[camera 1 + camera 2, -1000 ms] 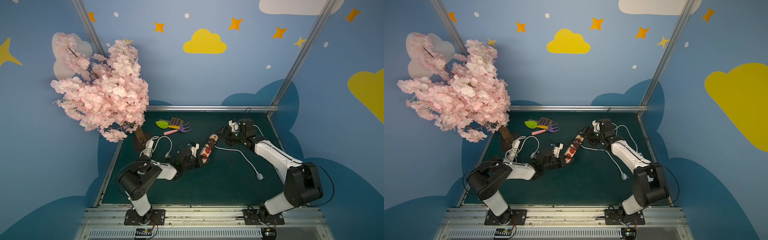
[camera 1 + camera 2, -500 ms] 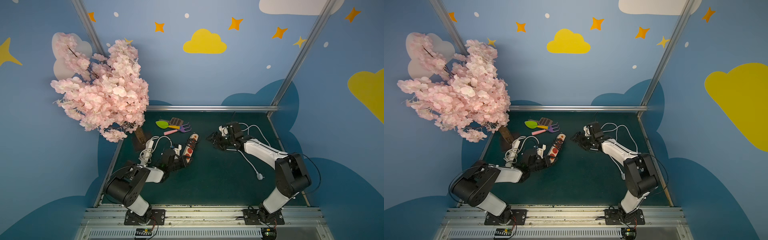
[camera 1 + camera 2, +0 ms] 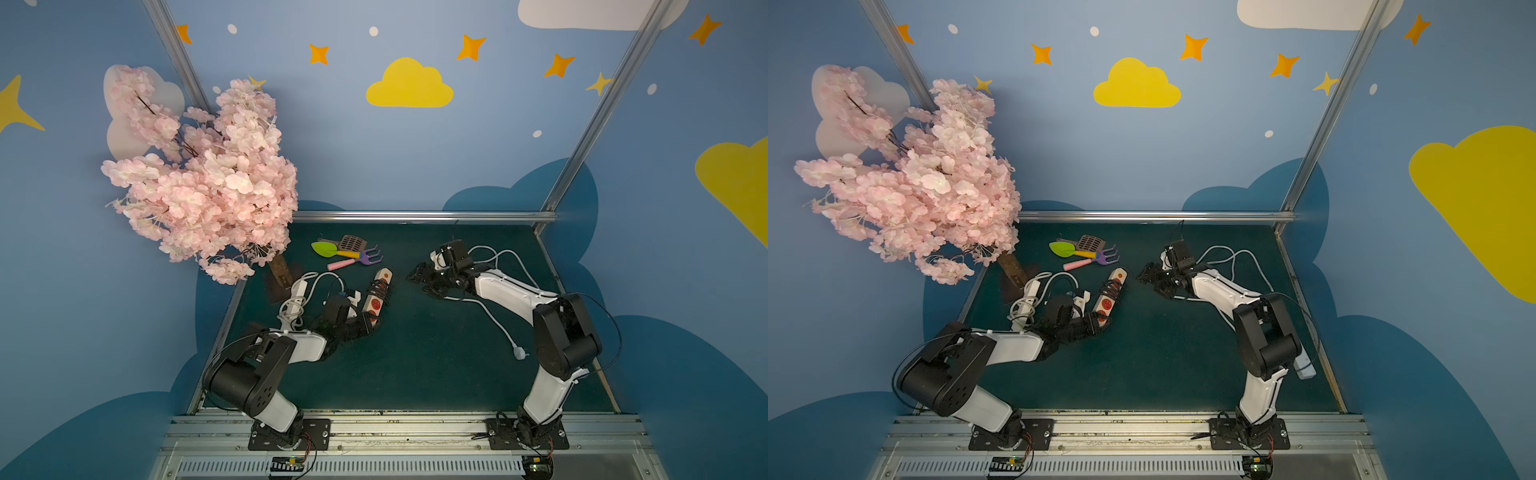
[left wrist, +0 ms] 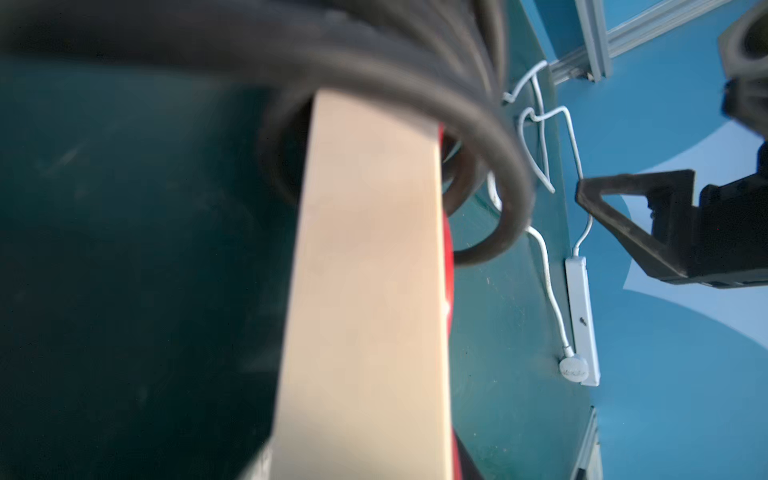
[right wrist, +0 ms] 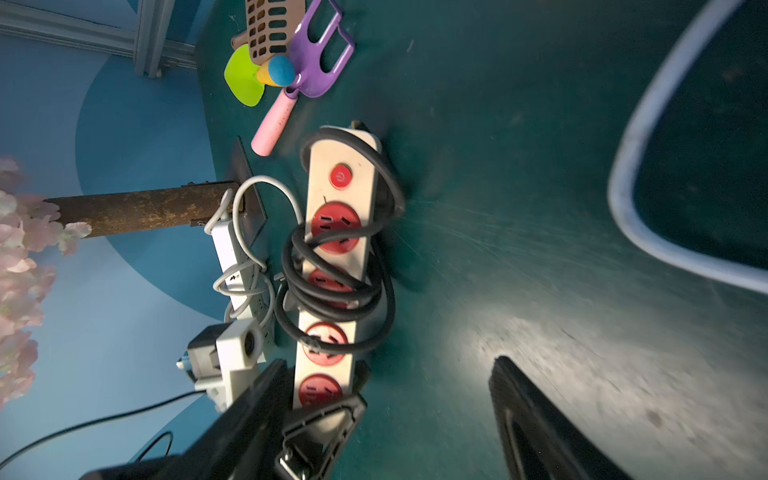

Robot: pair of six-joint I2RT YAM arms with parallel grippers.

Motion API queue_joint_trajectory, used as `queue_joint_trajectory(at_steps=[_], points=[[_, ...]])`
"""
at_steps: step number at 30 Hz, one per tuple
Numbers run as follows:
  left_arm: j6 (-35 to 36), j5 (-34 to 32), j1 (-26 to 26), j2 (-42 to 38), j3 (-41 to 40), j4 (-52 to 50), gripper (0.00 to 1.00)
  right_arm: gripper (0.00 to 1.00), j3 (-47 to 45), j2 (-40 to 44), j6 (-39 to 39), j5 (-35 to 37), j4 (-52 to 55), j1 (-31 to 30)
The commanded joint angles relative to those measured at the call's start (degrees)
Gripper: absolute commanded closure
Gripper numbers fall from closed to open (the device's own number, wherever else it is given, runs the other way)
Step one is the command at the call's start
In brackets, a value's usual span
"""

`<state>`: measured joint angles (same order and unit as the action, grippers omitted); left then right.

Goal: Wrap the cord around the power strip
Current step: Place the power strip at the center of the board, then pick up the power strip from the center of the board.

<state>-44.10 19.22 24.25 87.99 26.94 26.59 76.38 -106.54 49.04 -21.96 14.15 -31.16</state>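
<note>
Cream plastic power strip (image 3: 379, 291) with red sockets lies on the green worktop (image 3: 415, 365), left of centre and a bit toward the far edge. The black cord (image 5: 332, 286) is looped round its middle in several loose turns, so the wrap looks about done.

Long axis runs near-to-far, with the switch end leaning slightly right at the far side. The left gripper (image 3: 368, 321) sits at the near end, straddling it. In the left wrist view its one visible finger (image 4: 631, 224) just shows at the bottom edge, right against the socket face. So the jaws look still on the strip rather than clear of it, but the other finger is hidden, so I'm not certain.

The right gripper (image 3: 417, 276) is off to the right of the switch end, apart from it. Its fingers (image 5: 523, 407) are spread wide with nothing between them.

Left arm is the nearer one. My read: next, pull the left straight back along the strip's axis toward the near edge. Sideways motion risks snagging a loop.
</note>
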Motion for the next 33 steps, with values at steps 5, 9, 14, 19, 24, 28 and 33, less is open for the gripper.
queue_joint_trajectory(at_steps=[5,9,14,19,24,28,33], points=[[1.0,0.6,0.5,-6.4,3.7,-16.4,0.49,0.21,14.5,-11.4,0.0,8.5,10.3,-6.3],[3.3,-3.2,-0.3,-14.3,4.4,-26.1,0.45,0.21,22.0,-17.2,-1.1,9.3,14.3,-8.8],[4.3,-4.3,-1.7,-21.1,5.5,-34.9,0.44,0.22,26.3,-21.8,-1.2,7.1,15.1,-10.1],[6.6,-4.9,-1.8,-25.8,10.4,-43.0,0.46,0.19,26.1,-14.4,-8.9,6.7,15.0,-8.8],[12.4,-5.5,-1.5,-25.2,18.3,-49.7,0.47,0.18,22.5,-4.5,-18.1,5.9,25.7,-1.4],[17.1,-8.7,1.0,-22.7,24.7,-50.8,0.48,0.18,11.4,4.9,-23.8,17.5,35.0,9.7],[21.0,-10.2,5.1,-16.4,30.1,-46.8,0.47,0.12,4.9,7.9,-29.7,37.4,46.2,25.2]])
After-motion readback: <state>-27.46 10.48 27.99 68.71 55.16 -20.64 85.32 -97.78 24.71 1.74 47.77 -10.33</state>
